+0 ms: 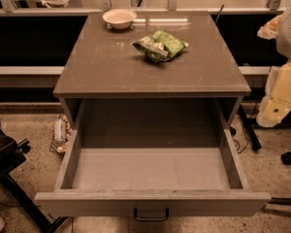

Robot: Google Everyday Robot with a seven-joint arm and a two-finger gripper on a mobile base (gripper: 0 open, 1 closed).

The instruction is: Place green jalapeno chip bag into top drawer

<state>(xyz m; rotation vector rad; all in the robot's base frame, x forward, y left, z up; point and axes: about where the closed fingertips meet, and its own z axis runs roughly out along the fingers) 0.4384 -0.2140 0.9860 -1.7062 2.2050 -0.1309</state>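
The green jalapeno chip bag [160, 44] lies crinkled on the grey cabinet top [111, 67], right of centre towards the back. The top drawer [63, 166] is pulled fully open below it. Its inside is bare, and a small dark handle [151, 214] sits on the front panel. My gripper [270, 114] hangs at the right edge of the view, beside the cabinet's right side. It is well away from the bag and outside the drawer, and it holds nothing that I can see.
A shallow white bowl [119, 18] stands at the back left of the cabinet top. A dark chair [5, 164] stands at the left. A bottle in a wire holder [60, 134] is on the floor by the cabinet's left side. Cables and a stand leg [247, 130] lie at the right.
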